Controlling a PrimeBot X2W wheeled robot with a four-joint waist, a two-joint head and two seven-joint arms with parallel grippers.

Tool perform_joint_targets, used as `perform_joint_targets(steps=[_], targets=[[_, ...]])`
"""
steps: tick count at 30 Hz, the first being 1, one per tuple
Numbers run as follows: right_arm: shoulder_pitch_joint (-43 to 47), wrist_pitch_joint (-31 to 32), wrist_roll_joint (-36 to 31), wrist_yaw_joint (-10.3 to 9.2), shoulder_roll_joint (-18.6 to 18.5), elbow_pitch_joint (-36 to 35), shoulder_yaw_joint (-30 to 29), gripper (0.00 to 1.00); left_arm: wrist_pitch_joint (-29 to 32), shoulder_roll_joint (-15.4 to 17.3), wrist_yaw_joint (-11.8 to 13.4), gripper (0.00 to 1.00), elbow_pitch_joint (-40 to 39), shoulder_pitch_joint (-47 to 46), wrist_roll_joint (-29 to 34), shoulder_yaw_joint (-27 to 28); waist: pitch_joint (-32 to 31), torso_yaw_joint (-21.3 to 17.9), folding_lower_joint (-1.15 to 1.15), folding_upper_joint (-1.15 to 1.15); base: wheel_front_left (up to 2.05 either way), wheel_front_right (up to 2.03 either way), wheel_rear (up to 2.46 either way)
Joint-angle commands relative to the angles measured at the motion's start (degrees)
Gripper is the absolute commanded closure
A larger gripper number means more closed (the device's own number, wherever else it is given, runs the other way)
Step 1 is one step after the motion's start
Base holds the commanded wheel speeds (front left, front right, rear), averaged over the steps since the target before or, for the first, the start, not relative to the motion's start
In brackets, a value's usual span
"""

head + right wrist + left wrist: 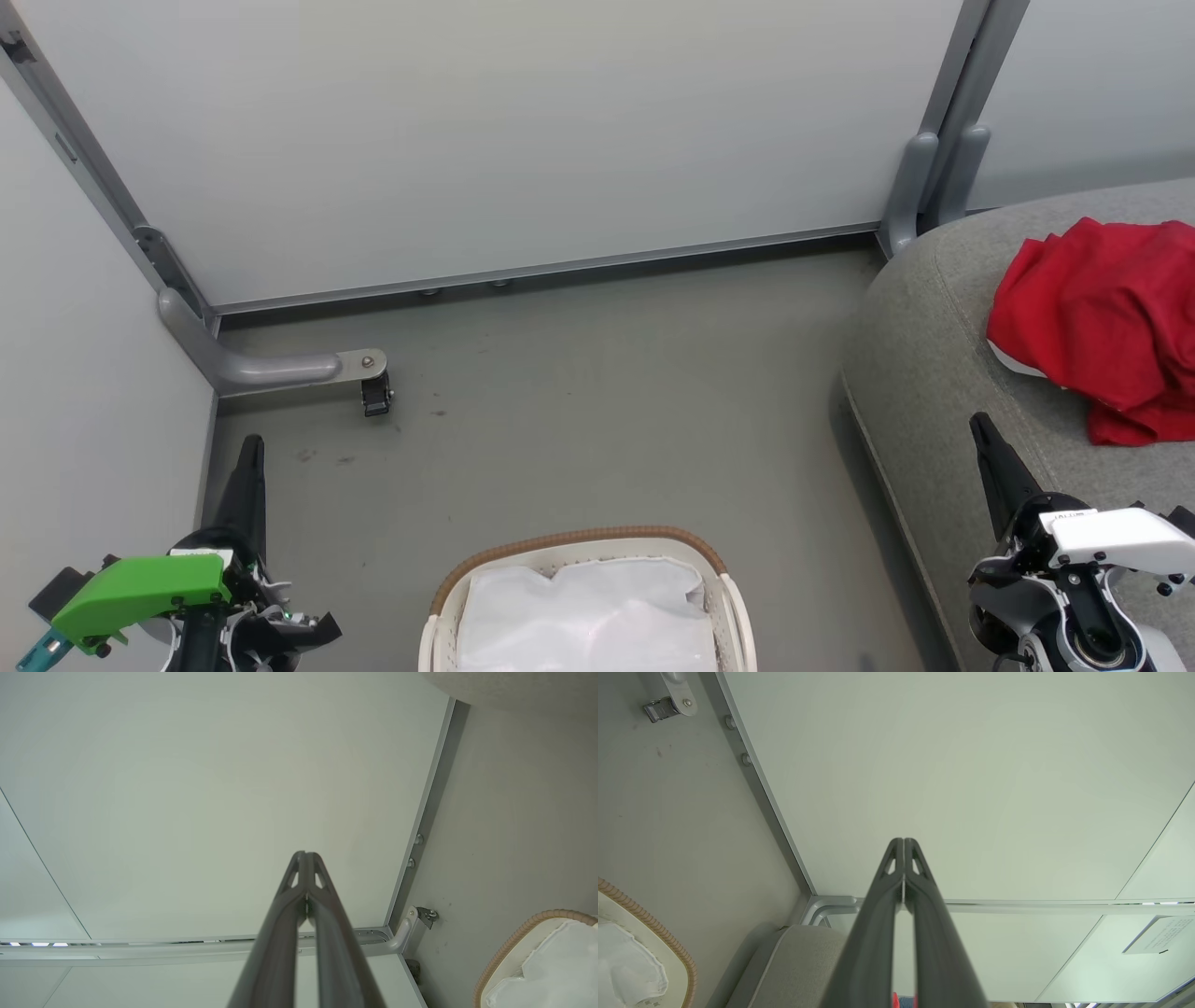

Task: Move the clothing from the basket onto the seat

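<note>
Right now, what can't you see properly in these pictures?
Basket: head view's bottom edge cuts it; white sheet hides its bottom.
Clothing: head view's right edge cuts it.
Wall notice: left wrist view, print too small.

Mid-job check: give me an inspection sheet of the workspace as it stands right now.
Surface: grey floor, faint scuff marks.
Job's things: red clothing bundled on the grey sofa; laundry basket on the floor, white sheet lining inside, no red seen in it.
Clutter: nothing seen.
Grippers: left gripper shut, holding nothing; right gripper shut, holding nothing.
Cables: nothing seen.
Surroundings: pale partition panels; grey frame foot with a caster wheel.
</note>
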Motion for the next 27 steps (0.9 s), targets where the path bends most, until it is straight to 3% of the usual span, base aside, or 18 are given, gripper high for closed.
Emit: perform_joint_targets(steps=[1,27], targets=[[0.6,0.2,0.2,-0.02,-0.3,-0.2,-0.1,1.00,0.3,0.4,-0.3,1.00,-0.1,-0.7,-0.2,0.1,0.0,0.0,0.00,0.00,0.00,0.00,0.00],[0.6,0.2,0.2,-0.02,-0.3,-0.2,-0.1,1.00,0.3,0.4,-0.3,1.00,-0.1,-0.7,-0.2,0.1,0.0,0.0,0.00,0.00,0.00,0.00,0.00]])
